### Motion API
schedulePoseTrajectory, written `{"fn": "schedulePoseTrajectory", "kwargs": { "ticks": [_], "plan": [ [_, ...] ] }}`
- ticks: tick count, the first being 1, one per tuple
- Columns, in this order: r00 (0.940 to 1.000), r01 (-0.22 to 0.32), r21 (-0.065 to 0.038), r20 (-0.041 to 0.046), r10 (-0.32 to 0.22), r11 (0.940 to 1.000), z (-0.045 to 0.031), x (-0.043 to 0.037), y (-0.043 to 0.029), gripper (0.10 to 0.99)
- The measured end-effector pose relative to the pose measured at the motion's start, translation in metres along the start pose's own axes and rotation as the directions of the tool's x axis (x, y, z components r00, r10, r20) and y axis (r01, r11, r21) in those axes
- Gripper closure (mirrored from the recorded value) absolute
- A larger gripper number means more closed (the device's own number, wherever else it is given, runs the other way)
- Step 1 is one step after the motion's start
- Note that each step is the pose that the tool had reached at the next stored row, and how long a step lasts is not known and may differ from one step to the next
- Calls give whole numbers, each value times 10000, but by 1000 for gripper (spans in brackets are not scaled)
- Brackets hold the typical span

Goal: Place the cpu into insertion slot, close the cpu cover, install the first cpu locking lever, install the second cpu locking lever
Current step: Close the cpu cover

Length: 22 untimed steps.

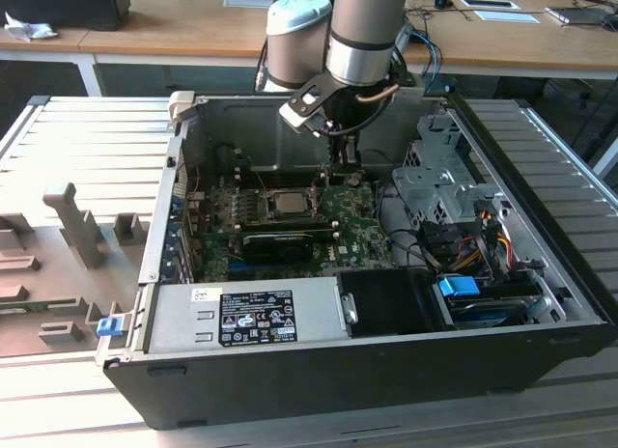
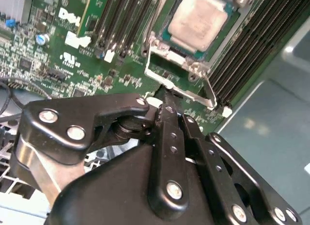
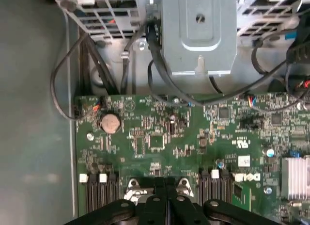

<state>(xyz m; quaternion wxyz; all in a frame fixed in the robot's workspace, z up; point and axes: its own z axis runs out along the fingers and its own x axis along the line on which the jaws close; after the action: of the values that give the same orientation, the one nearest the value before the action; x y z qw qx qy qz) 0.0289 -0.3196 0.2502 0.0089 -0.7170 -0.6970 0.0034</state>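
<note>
Gripper [image 2: 165, 96] linkage is right up at the lens in both wrist views [image 3: 164, 184], black fingers [image 3: 158, 188] pressed together, no gap visible between them. Tips sit at the near edge of the cpu cover [image 2: 156, 75]; can't tell whether they pinch that edge or just touch it. Cover is swung off the chip: its thin metal frame lies on the gripper side of the socket, green board visible through its window. The cpu [image 2: 197, 20] is already seated in the insertion slot [image 1: 267, 203], silver top bare, just beyond the cover frame. Long black memory slots [image 2: 121, 21] run along both sides of the socket. In the first wrist view the motherboard [image 3: 160, 137] stretches away from the fingers, with a coin cell [image 3: 110, 122], a finned heatsink [image 3: 295, 176] near the frame edge, and a grey drive cage [image 3: 198, 31] with cables past the board edge. Exterior view: arm reaches down into the open computer case [image 1: 338, 376], gripper [image 1: 343, 163] low over the board just to the exterior view's right of the cpu [image 1: 288, 201]; black expansion card [image 1: 290, 240] nearer the camera, then the labelled power supply [image 1: 251, 318] at the front.
</note>
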Motion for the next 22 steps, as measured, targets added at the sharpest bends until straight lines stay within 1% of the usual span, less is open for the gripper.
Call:
{"fn": "schedulePoseTrajectory", "kwargs": {
  "ticks": [1, 2, 3, 4, 5, 6, 8, 13, 17, 18, 22],
  "plan": [
    [10000, 23, 1, 1, -23, 10000, 13, -3, -95, 980],
    [10000, 40, 0, 2, -40, 10000, 33, -5, -169, 980],
    [10000, 77, 0, 3, -77, 10000, 81, -7, -197, 980],
    [9999, 160, 0, 2, -160, 9999, 137, -7, -207, 980],
    [9997, 236, 2, 4, -236, 9997, 155, -8, -230, 980],
    [9994, 340, 3, 6, -340, 9994, 168, -9, -263, 980],
    [9992, 406, 5, 10, -406, 9992, 173, -10, -302, 980],
    [9990, 450, 1, 7, -450, 9990, 179, -12, -465, 980],
    [9990, 451, 2, 8, -451, 9990, 180, -13, -521, 980],
    [9990, 450, 2, 8, -450, 9990, 180, -13, -544, 980],
    [9990, 450, 2, 8, -450, 9990, 181, -14, -577, 980]
  ]
}}
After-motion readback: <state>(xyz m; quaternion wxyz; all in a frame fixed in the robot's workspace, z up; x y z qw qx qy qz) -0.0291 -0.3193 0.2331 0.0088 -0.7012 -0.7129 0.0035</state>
